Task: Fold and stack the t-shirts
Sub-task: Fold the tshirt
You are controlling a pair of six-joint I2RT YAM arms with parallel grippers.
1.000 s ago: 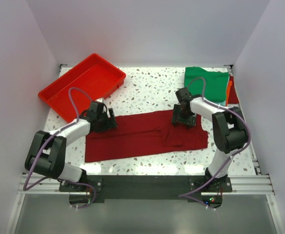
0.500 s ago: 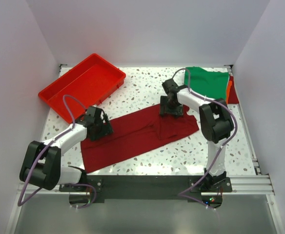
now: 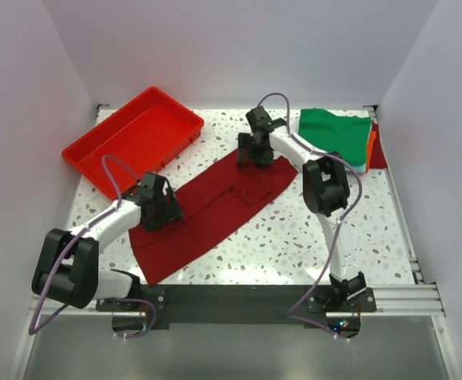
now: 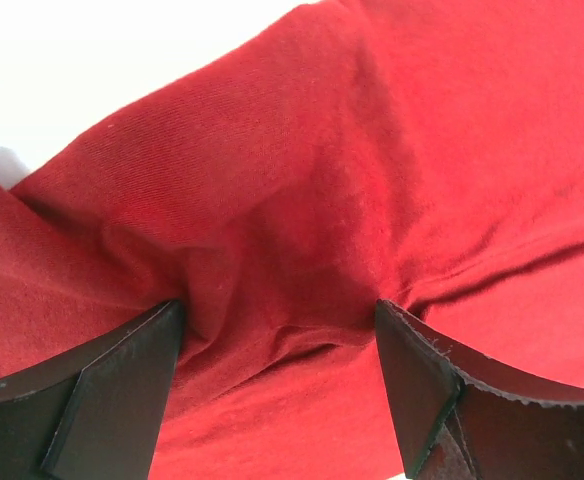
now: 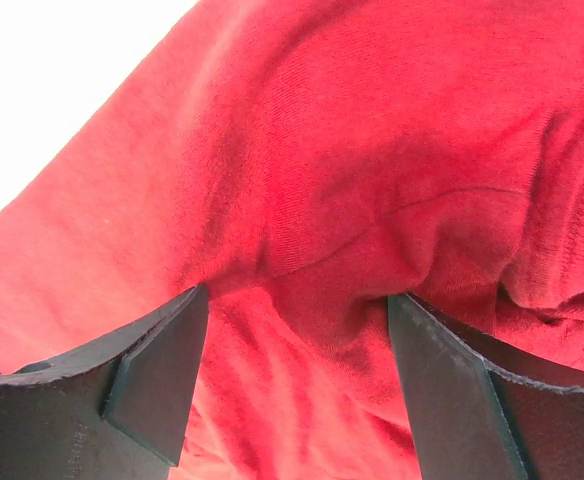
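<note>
The maroon t-shirt (image 3: 215, 207), folded into a long band, lies diagonally across the table from the lower left to the upper middle. My left gripper (image 3: 158, 207) is shut on its lower-left part; the left wrist view shows cloth (image 4: 302, 180) bunched between my fingers (image 4: 279, 340). My right gripper (image 3: 256, 154) is shut on its upper-right end; the right wrist view shows a pinched fold (image 5: 372, 150) between my fingers (image 5: 297, 330). A folded green t-shirt (image 3: 335, 131) lies at the back right, with orange (image 3: 371, 146) and red (image 3: 379, 154) edges showing beside it.
A bright red plastic tray (image 3: 132, 138) stands at the back left, close to the left arm. White walls close in the table on three sides. The speckled tabletop (image 3: 310, 237) lies bare at the front right.
The shirt has swung from lying almost level to a steep diagonal. My right gripper pulled its right end back and to the left. My left gripper shifted slightly toward the front left.
</note>
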